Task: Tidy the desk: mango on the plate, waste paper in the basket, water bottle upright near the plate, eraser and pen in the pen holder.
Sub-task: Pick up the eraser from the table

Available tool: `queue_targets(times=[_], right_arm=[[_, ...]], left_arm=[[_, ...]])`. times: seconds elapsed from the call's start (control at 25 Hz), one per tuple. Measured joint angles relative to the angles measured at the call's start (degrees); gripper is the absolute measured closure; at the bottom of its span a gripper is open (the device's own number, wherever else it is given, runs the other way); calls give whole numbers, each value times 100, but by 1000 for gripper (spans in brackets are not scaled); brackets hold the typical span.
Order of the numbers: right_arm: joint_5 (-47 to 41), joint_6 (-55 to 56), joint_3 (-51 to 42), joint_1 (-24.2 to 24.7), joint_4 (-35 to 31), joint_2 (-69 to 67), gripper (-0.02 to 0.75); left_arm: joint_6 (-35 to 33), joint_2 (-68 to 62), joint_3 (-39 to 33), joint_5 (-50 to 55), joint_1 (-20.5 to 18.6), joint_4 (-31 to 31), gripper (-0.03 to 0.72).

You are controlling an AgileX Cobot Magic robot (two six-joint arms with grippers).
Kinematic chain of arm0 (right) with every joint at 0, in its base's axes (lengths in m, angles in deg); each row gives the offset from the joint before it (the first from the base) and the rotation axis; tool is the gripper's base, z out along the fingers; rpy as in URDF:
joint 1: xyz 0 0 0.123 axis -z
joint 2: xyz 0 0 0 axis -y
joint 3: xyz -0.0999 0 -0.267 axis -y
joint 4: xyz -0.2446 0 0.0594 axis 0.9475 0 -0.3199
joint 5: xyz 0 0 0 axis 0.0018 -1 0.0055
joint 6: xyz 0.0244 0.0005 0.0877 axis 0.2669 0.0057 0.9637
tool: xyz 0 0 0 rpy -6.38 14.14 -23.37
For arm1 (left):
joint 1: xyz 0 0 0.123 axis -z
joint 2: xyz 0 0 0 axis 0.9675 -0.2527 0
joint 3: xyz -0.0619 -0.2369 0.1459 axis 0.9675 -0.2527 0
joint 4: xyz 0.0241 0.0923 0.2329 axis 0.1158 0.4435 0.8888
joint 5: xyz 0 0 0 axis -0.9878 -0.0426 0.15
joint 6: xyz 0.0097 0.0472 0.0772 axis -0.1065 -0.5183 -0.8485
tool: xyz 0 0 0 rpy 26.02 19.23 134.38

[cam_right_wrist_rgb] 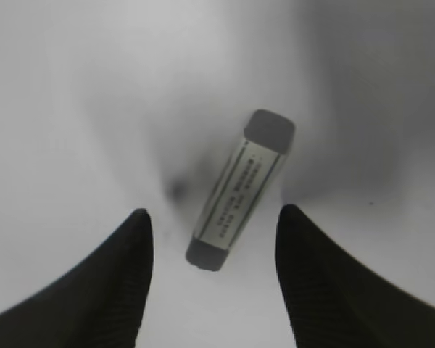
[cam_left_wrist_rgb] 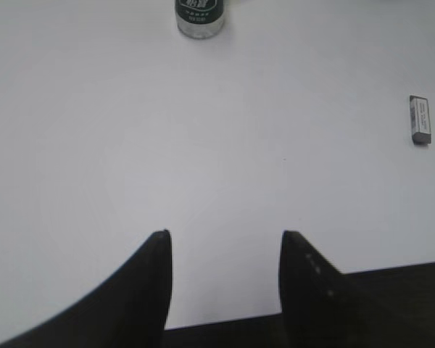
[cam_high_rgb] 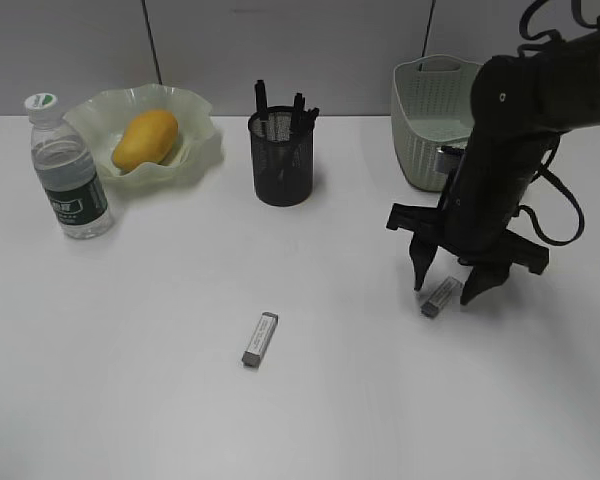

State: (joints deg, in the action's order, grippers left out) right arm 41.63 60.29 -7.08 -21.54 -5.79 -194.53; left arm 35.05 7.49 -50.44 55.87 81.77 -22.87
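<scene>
While the right gripper [cam_high_rgb: 448,288] hangs just over one eraser [cam_high_rgb: 440,298] toward the right side of the desk [cam_high_rgb: 130,380], we count most of the tidy-up as done. In the right wrist view that eraser [cam_right_wrist_rgb: 241,190] lies slanted between the two dark fingers [cam_right_wrist_rgb: 109,283], which stand well apart on either side; nothing gripped, and we see no contact yet. A second eraser [cam_high_rgb: 260,339] lies alone near the middle of the desk, toward the front edge, untouched.

Done, as we judge it: the mango [cam_high_rgb: 145,139] sits in the plate [cam_high_rgb: 195,110] at the back left; the water bottle [cam_high_rgb: 68,170] stands upright just beside the plate, capped; dark pen-like sticks poke out of the pen holder [cam_high_rgb: 281,158] at the back centre. Left: both erasers into the pen holder.

The left gripper [cam_left_wrist_rgb: 225,250] shows only in its own wrist view, fingers spread and empty above bare desk near the front edge, with the bottle's upper part cut off by the top of the frame and the middle eraser [cam_left_wrist_rgb: 420,119] far right.

Hard to tell: we see no waste paper anywhere; it may be inside the basket [cam_high_rgb: 425,110] at the back right, but the arm covers part of it and its inside is out of sight. What exactly stands in the pen holder is too dark to name. The eraser's label print is blurred.
</scene>
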Motion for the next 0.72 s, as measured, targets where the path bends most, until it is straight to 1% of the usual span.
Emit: queue_targets(times=[0.12, 0.32, 0.56, 0.72], right_arm=[[-91, 138, 8, 0, 116, -97, 302], [17, 309, 19, 0, 223, -144, 304], [124, 376, 19, 0, 373, -200, 379], [129, 388, 19, 0, 373, -277, 392]], left_arm=[[0, 0, 0, 0, 0, 0, 315], [0, 0, 0, 0, 0, 0, 315], [0, 0, 0, 0, 0, 0, 315], [0, 0, 0, 0, 0, 0, 315]])
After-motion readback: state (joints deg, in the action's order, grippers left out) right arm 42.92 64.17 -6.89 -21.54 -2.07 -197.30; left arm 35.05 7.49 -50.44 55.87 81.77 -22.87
